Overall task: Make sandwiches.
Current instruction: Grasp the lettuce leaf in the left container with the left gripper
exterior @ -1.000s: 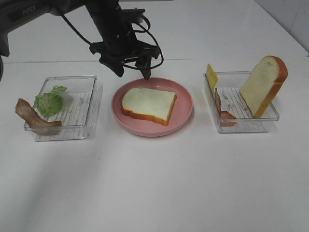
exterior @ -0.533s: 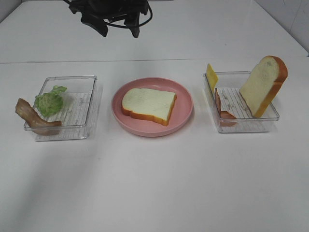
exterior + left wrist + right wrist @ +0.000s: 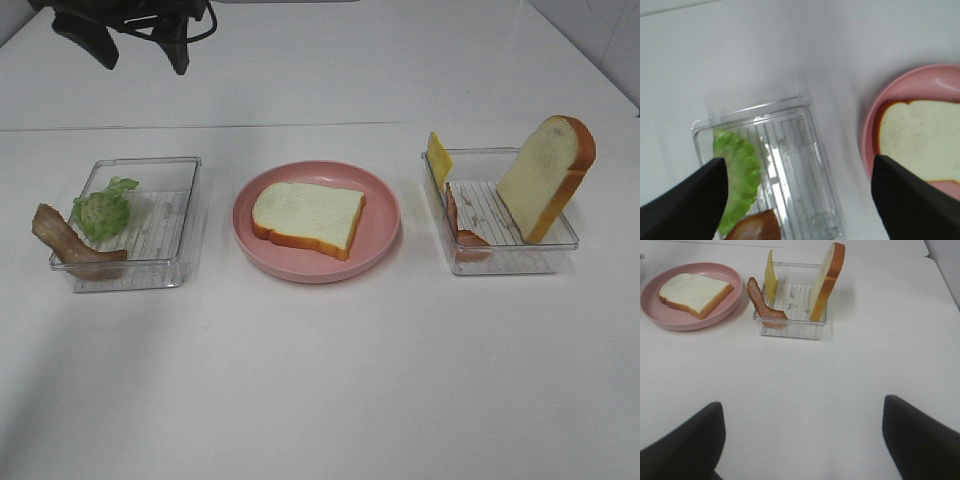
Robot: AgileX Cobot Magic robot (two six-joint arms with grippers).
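- Right jaws gape empty; if nudged, the orange-crusted white bread slice [image 3: 545, 175] leaning in the clear plastic tray [image 3: 510, 262] at right may topple.
- Centre: second slice [image 3: 306, 217] lies flat on the round pink plate [image 3: 383, 215].
- Upper left, left jaws open and empty; grabbing the green lettuce [image 3: 102, 212] could drag out the brown bacon strip [image 3: 70, 250].

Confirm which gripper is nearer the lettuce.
Left. The left gripper hangs high near the lettuce; the right gripper hangs far off, in front of the right-hand tray.

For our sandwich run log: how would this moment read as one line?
left gripper open, empty, raised | right gripper open, empty | bread slice on plate | lettuce, bacon: left tray | cheese, second slice: right tray
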